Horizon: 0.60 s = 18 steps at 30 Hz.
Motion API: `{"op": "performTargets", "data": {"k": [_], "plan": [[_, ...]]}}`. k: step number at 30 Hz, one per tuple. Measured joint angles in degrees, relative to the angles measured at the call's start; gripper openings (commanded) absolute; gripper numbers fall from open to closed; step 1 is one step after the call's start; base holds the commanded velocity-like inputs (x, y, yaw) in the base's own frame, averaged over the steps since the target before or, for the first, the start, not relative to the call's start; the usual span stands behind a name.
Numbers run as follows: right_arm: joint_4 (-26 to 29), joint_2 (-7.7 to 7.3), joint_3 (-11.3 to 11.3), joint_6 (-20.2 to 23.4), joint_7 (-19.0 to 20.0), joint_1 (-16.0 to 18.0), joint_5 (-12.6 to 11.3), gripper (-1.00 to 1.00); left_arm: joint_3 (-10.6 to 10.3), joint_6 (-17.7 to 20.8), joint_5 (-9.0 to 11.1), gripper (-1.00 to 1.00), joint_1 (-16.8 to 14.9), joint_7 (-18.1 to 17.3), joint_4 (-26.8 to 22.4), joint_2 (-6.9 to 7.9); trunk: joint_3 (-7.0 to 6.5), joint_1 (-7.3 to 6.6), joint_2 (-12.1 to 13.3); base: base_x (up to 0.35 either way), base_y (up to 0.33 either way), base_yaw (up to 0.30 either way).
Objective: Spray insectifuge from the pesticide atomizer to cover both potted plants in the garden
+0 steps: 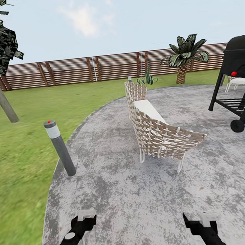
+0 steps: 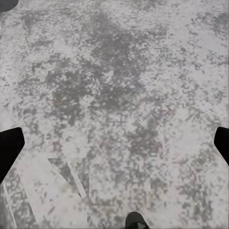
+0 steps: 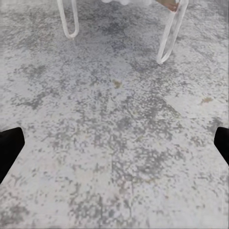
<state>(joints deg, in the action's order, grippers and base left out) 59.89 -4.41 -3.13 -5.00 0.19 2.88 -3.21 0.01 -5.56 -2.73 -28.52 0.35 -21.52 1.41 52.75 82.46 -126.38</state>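
Note:
The pesticide atomizer is in view on the patio by my left gripper. The garden's green lawn [image 1: 24, 155] lies left of and beyond a round grey stone patio [image 1: 117, 183], ringed by a brown slat fence [image 1: 72, 71]. A small plant with pointed green leaves [image 1: 147, 78] pokes up behind a woven chair; its base is hidden, so I cannot tell if it is one of the potted plants. My left gripper [image 1: 85, 217] and right gripper [image 1: 200, 219] hang low over the patio. Both are open with nothing between the fingers, as the left gripper [image 2: 114, 143] and right gripper [image 3: 114, 143] show over bare stone in the wrist views.
A woven brown-and-white chair [image 1: 157, 130] stands mid-patio, its white legs [image 3: 167, 38] just ahead of my right gripper. A grey bollard light [image 1: 60, 148] marks the patio's left edge. A black grill [image 1: 237, 80] stands right, a palm [image 1: 185, 57] by the fence, a tree trunk [image 1: 1, 97] far left.

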Motion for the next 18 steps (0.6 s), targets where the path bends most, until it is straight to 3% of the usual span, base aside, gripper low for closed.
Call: {"op": "performTargets", "data": {"k": [6, 13, 18], "plan": [[-1.2, 0.12, -0.1, 0.2, 0.0, 0.1, 0.0, 1.0, 0.1, -3.1, 0.1, 1.0, 0.0, 0.0, 1.1, 0.27, 0.0, 0.0, 0.0, 0.0, 0.0, 0.0], [-2.6, -0.18, -0.2, 0.2, -0.1, 0.1, 0.0, 1.0, -0.2, -4.0, -0.2, 1.0, 0.0, 0.0, 2.4, 0.02, 0.0, 0.0, 0.0, 0.0, 0.0, -0.006], [-2.6, -0.21, -0.3, 0.2, -0.1, 0.1, 0.0, 1.0, -0.2, -4.0, -0.2, 1.0, 0.0, -0.1, 2.5, -0.02, -0.06, 0.0, 0.0, 0.0, 0.0, -0.226]]}}
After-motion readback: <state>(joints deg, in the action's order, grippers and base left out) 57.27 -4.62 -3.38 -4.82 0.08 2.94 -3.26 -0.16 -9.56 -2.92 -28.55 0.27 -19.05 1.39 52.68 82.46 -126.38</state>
